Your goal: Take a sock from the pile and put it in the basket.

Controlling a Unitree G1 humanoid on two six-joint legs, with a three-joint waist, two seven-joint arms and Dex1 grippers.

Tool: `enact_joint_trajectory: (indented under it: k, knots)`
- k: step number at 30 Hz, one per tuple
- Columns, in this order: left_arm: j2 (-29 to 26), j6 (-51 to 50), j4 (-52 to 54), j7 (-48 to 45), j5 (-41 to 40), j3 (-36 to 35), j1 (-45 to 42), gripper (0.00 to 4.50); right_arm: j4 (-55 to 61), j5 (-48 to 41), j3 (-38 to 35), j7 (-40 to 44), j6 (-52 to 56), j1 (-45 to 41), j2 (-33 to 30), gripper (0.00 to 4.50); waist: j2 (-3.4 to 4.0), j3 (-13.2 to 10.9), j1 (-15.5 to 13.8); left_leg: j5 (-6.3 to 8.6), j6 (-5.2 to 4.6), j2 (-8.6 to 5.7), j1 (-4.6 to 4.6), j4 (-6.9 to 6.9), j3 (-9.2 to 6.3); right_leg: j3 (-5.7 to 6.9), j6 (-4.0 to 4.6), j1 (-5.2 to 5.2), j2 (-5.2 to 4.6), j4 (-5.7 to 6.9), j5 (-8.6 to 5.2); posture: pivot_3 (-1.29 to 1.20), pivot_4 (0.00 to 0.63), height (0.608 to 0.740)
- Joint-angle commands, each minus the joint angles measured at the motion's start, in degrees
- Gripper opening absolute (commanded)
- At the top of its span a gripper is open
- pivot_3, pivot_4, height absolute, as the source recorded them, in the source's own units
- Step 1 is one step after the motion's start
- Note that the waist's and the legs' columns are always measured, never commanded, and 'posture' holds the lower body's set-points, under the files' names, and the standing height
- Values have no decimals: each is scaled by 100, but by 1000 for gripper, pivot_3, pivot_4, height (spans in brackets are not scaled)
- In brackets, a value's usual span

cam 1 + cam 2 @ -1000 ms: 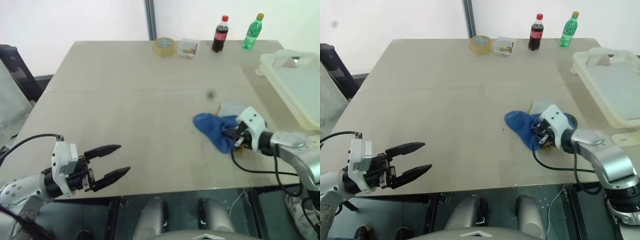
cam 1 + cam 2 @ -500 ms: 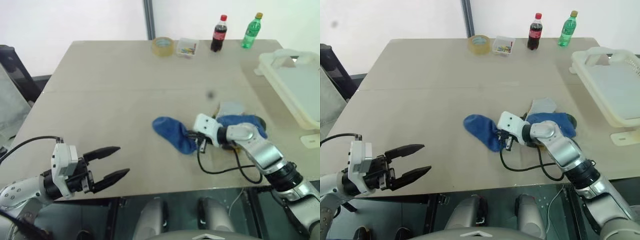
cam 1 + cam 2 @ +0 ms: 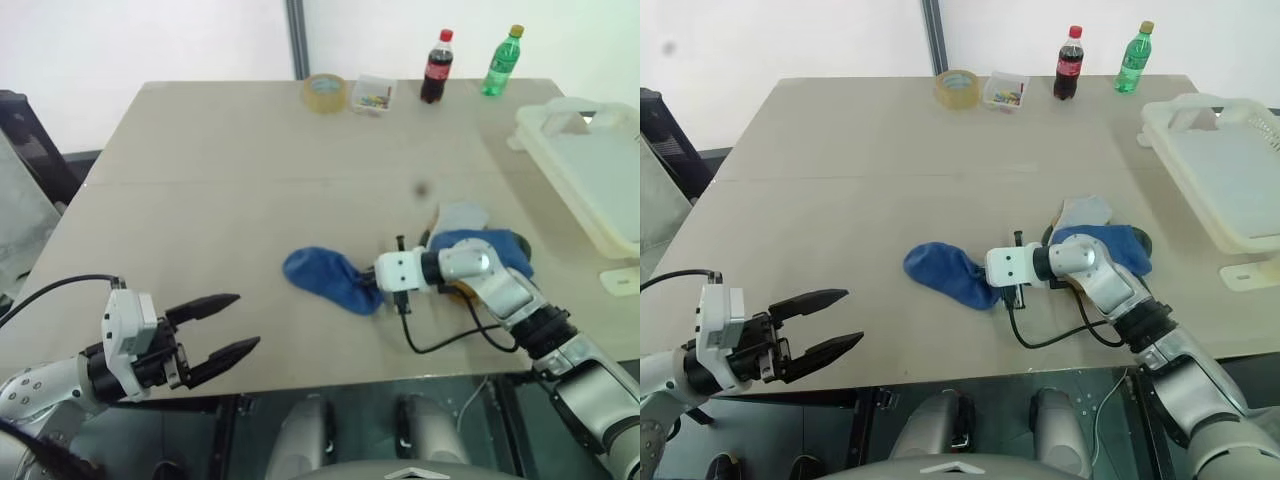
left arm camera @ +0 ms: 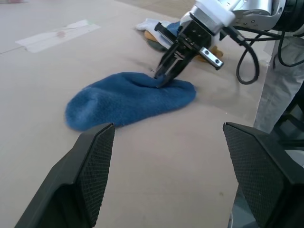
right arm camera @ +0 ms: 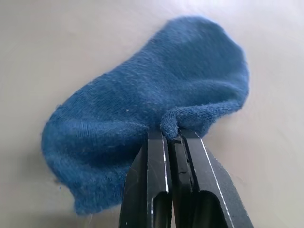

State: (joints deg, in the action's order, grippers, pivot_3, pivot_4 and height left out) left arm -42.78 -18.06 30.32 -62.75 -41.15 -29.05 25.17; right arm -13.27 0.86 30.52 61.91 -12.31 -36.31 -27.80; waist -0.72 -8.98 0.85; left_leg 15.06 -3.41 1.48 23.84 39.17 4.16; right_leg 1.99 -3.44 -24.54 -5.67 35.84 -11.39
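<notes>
The royal-blue sock [image 3: 322, 279] lies stretched on the table, left of the pile [image 3: 472, 238]. My right gripper [image 3: 377, 291] points left and is shut on the sock's right end, pinching a fold of fabric [image 5: 171, 124] between its fingers. The pile holds a light grey sock, another blue one and a bit of yellow under my right forearm. The cream-white basket [image 3: 560, 108] stands at the table's right edge. My left gripper [image 3: 248, 320] hovers open at the near left, apart from the sock, which also lies ahead of it [image 4: 128, 97].
Along the far edge stand a tape roll [image 3: 327, 92], a small clear box [image 3: 375, 94], a cola bottle [image 3: 437, 68] and a green bottle [image 3: 503, 62]. A small white piece [image 3: 620, 282] lies near the basket. A black cable loops from my right wrist.
My right gripper has swung left away from the pile, rolling at the wrist and dragging the blue sock out across the table. The left gripper has stayed put.
</notes>
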Motion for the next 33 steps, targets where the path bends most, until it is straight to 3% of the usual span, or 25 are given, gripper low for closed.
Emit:
enact_joint_trajectory:
  k: [1,5,10,19,24,27,28,31,33]
  knots:
    - [-29,114,59,-27,2,-83,-65,3879,119,-296,-224,342,-326,101,-20,133,0,0,-5,0,1,0,0,0,0,0,0,0,0,0,0,0,150,740]
    - [-37,105,22,-50,37,-56,-135,3879,78,-354,-357,350,-444,147,10,133,1,-1,-1,-1,2,2,-3,0,1,0,0,2,0,1,0,0,150,740]
    - [-57,92,-21,-77,52,-34,-213,3879,-294,-54,-628,-222,-283,10,125,133,1,-1,-1,-4,7,2,-5,0,-1,0,1,2,1,4,0,0,150,740]
    - [-66,92,-105,-129,75,-12,-288,3879,-816,129,-747,-108,-1005,-133,90,133,2,-2,5,-6,10,1,-4,0,0,0,1,1,4,5,1,0,150,740]
    - [-47,120,-124,-147,111,20,-275,3879,-792,171,-863,-216,-1007,-113,57,2480,2,-2,1,-6,10,2,-4,0,-1,0,1,1,4,5,1,0,150,740]
    - [-22,138,-147,-155,140,81,-301,3879,-638,290,-1065,-518,-753,-133,-52,4158,2,-3,-4,-6,10,2,-4,0,-1,0,1,1,4,5,1,0,150,740]
    - [-16,149,-155,-160,153,99,-309,3879,-519,313,-1151,-606,-618,-112,-105,4464,5,-4,-8,-6,10,3,-4,0,-1,0,1,1,4,5,1,0,150,740]
    - [-23,152,-183,-152,169,150,-386,3879,121,96,-1483,-694,68,175,-325,4464,6,-6,-13,-6,11,3,-3,0,-1,0,2,1,3,5,1,0,150,740]
    - [-43,159,-241,-162,177,196,-477,3879,848,-165,-1837,-722,1066,619,-598,4464,5,-5,-28,-6,11,5,-2,-2,-5,1,2,1,2,4,1,0,150,740]
